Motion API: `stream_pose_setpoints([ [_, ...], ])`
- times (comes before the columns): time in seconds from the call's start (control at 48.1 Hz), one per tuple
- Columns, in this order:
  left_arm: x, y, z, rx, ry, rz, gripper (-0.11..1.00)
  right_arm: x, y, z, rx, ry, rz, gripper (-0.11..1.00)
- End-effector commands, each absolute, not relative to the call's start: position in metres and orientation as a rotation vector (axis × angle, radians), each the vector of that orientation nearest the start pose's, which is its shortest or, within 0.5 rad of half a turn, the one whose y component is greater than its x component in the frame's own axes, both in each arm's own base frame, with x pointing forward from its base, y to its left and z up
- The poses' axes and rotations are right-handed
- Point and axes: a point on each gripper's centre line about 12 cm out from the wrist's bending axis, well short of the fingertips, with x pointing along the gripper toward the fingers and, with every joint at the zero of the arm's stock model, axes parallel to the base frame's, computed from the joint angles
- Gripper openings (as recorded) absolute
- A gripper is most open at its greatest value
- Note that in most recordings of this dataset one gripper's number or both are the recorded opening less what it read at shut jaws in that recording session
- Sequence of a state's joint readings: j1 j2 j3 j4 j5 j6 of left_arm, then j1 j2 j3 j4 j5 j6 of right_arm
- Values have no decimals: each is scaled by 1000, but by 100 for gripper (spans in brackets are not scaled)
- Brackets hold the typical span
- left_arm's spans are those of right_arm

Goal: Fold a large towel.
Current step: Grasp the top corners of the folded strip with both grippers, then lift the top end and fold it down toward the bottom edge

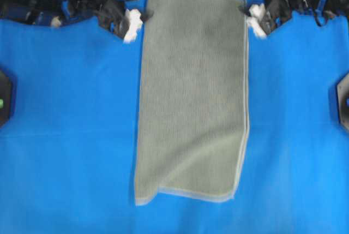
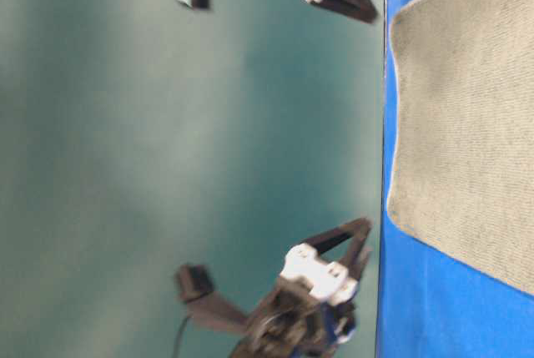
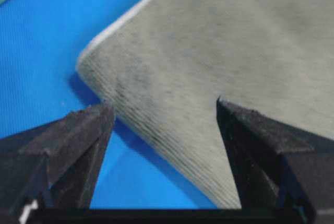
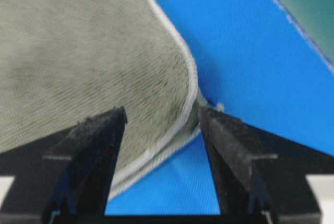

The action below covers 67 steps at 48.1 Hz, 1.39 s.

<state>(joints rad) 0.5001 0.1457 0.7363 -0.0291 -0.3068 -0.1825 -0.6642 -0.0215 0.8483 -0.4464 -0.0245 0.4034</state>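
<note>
The large towel (image 1: 193,97), grey-green with a pale hem, lies doubled lengthwise down the middle of the blue surface, its near end a little uneven. My left gripper (image 1: 144,16) is open at the towel's far left corner. In the left wrist view the towel (image 3: 235,41) has its folded edge running between the wide-apart tips of the left gripper (image 3: 164,109). My right gripper (image 1: 244,7) is open at the far right corner. In the right wrist view the hemmed corner of the towel (image 4: 78,41) sits between the tips of the right gripper (image 4: 163,114). Neither gripper holds cloth.
The blue surface (image 1: 71,136) spreads on both sides of the towel. Black fixtures sit at its left edge (image 1: 3,100) and right edge (image 1: 343,100). The table-level view shows the towel (image 2: 459,108) and a teal wall (image 2: 125,166) beyond the table's far edge.
</note>
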Motion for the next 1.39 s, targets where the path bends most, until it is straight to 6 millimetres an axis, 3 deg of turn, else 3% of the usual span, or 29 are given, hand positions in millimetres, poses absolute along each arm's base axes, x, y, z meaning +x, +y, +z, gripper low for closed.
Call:
stream_pose_setpoints([
  [0.0,353,201,113,-341,502,567,74,279,-220,118,221,784,-598,61],
  [0.145,363,209,90,-351,539,573,73,281,-228,106,225,815,-601,61],
  [0.312,368,222,79,-359,545,593,67,277,-235,102,224,825,-616,61],
  [0.52,371,234,75,-363,538,611,44,275,-239,94,209,852,-609,58],
  [0.624,373,231,75,-360,543,604,27,275,-238,89,208,867,-602,43],
  [0.769,373,227,78,-355,545,596,5,276,-235,91,190,869,-588,4],
  [0.935,372,226,108,-329,509,588,4,276,-237,113,166,828,-604,4],
  [1.122,367,230,164,-209,417,575,4,274,-241,164,86,745,-640,4],
  [1.372,357,238,208,-110,362,586,4,271,-252,220,13,673,-706,4],
])
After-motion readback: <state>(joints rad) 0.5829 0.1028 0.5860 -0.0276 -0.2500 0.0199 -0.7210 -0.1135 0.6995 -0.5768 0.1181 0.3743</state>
